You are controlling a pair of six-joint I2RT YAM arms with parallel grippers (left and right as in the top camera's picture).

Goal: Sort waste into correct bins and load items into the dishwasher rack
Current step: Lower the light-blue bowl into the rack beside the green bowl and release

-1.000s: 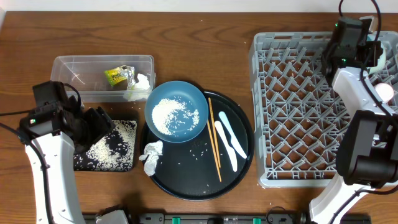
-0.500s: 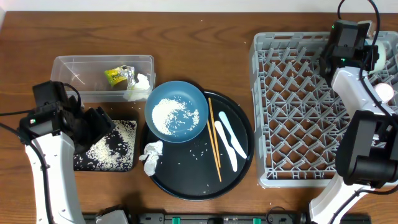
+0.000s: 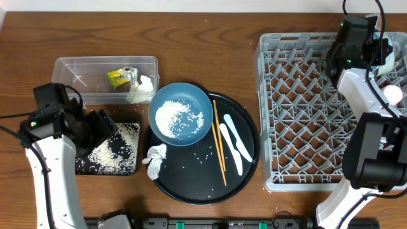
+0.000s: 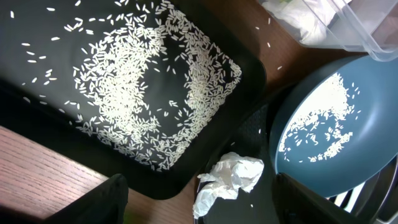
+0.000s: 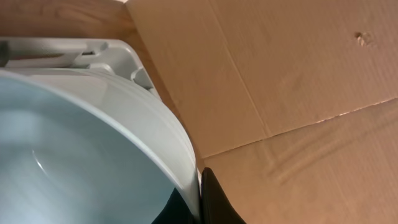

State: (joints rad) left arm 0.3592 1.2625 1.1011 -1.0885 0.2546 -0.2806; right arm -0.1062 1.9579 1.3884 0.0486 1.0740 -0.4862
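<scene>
Right arm nudged slightly toward the rack's far edge over the last second; left arm unchanged. Right claw (image 5: 199, 202) clenched on the rim of the light-blue bowl (image 5: 81, 137), at the far right corner of the dishwasher rack (image 3: 299, 108). Left claw (image 4: 214, 202) released, nothing in it, hovering over the shallow black tray (image 4: 37, 93) scattered with rice grains (image 4: 137, 93). Crumpled tissue (image 4: 227, 180) and blue dish (image 4: 373, 124), more rice in it, sit on the round black tray (image 3: 203, 184); chopsticks (image 3: 219, 143) and white utensils (image 3: 234, 143) beside them. Wrapper (image 3: 117, 77) lies in the clear tub (image 3: 76, 67).
</scene>
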